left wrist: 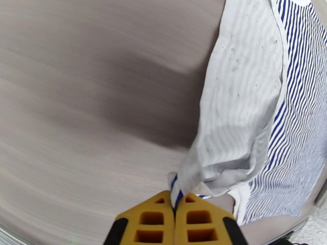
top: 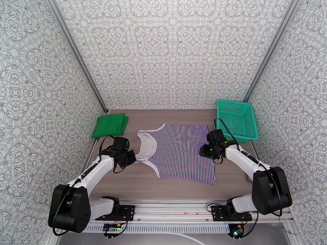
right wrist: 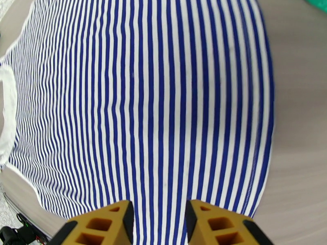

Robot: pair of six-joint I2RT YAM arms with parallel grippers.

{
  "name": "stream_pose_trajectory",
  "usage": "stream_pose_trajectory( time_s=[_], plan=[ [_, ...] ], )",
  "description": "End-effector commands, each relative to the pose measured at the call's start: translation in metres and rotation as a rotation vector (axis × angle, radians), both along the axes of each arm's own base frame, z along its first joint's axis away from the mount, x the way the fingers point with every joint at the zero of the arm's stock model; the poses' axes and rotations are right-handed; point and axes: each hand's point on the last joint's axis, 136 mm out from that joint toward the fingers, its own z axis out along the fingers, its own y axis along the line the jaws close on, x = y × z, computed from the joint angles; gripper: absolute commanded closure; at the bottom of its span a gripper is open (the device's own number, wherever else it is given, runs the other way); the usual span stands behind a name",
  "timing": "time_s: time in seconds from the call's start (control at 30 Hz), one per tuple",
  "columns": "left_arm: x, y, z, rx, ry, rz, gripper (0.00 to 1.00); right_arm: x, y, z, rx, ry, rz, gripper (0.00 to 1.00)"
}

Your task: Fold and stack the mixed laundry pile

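The purple-and-white striped sleeveless top (top: 180, 154) lies spread flat mid-table, its white-trimmed neck towards the left. My left gripper (top: 133, 158) sits at the top's left shoulder. In the left wrist view that gripper (left wrist: 176, 201) is shut on a bunched strap edge of the striped top (left wrist: 253, 99). My right gripper (top: 203, 152) rests at the top's right hem. From the right wrist, its jaws (right wrist: 159, 217) stand apart over flat striped cloth (right wrist: 143, 99), pinching nothing. The green T-shirt (top: 109, 125) lies folded at the back left.
A teal mesh basket (top: 237, 119) stands at the back right, just behind the right arm; a corner of it (right wrist: 319, 3) shows in the right wrist view. Patterned walls close in the left, back and right sides. Bare wooden tabletop (top: 122, 180) lies in front of the garment.
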Motion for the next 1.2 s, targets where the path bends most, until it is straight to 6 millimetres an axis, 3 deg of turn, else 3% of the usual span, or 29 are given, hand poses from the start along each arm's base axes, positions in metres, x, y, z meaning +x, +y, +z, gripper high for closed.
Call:
stream_pose_trajectory(
  time_s=[0.0, 0.07, 0.23, 0.33, 0.5, 0.67, 0.8, 0.87, 1.17],
  plan=[
    [-0.022, 0.004, -0.016, -0.032, 0.087, 0.044, 0.71, -0.025, -0.008, -0.014, -0.033, 0.071, -0.042, 0.60],
    [-0.028, 0.011, -0.020, -0.017, 0.100, 0.070, 0.58, -0.035, -0.013, -0.021, -0.045, 0.096, -0.055, 0.60],
    [-0.024, 0.023, -0.001, 0.031, 0.041, 0.083, 0.53, -0.058, -0.015, -0.024, -0.059, 0.139, -0.052, 0.60],
    [-0.021, 0.012, 0.007, 0.047, 0.038, 0.008, 0.54, -0.073, -0.015, -0.021, -0.087, 0.164, -0.044, 0.61],
    [-0.016, -0.018, 0.002, 0.066, 0.044, -0.095, 0.54, -0.103, -0.033, -0.028, -0.158, 0.236, -0.114, 0.60],
    [0.002, -0.035, -0.020, 0.011, 0.023, -0.116, 0.63, -0.109, -0.035, -0.040, -0.140, 0.242, -0.177, 0.62],
    [0.006, -0.019, -0.048, 0.027, 0.079, -0.062, 0.72, -0.101, -0.034, -0.054, -0.140, 0.245, -0.219, 0.63],
    [0.004, -0.009, -0.052, 0.018, 0.086, -0.021, 0.72, -0.100, -0.039, -0.062, -0.170, 0.254, -0.252, 0.63],
    [-0.006, 0.034, -0.047, -0.004, 0.066, 0.120, 0.66, -0.098, -0.052, -0.066, -0.232, 0.245, -0.344, 0.63]
  ],
)
